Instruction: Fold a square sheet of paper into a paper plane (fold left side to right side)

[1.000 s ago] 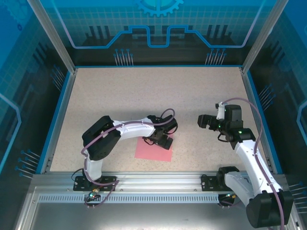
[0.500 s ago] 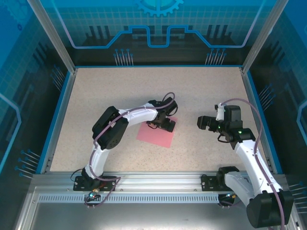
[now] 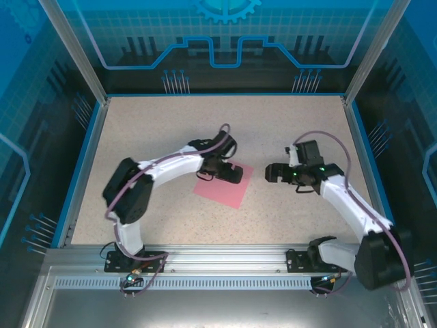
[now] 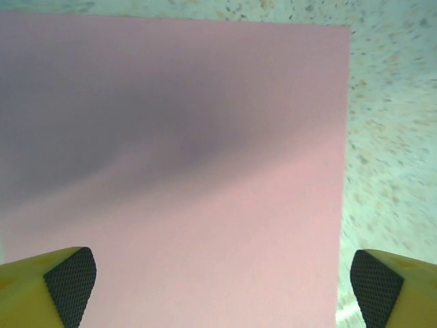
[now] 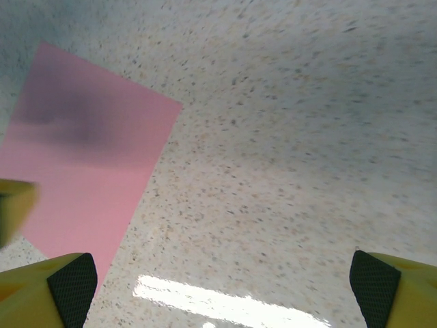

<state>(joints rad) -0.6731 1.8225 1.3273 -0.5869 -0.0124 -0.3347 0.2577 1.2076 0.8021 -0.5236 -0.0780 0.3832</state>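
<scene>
Left arm base (image 3: pixel 134 258) and right arm base (image 3: pixel 319 258) bolted at near edge of speckled table (image 3: pixel 287 123). Just beyond, about midway between table's left and right edges, square sheet of paper (image 3: pixel 220 193) lies flat, pink-red, unfolded, turned slightly askew to table edges. Left gripper (image 3: pixel 234 173) over sheet's far corner, jaws spread wide, gripping nothing; wrist view shows black pads (image 4: pixel 70 283) at either side of pink surface; contact with paper cannot be told. Right gripper (image 3: pixel 271 173) level with it, toward table's right edge, apart from sheet, jaws wide, empty, pointing at paper.
</scene>
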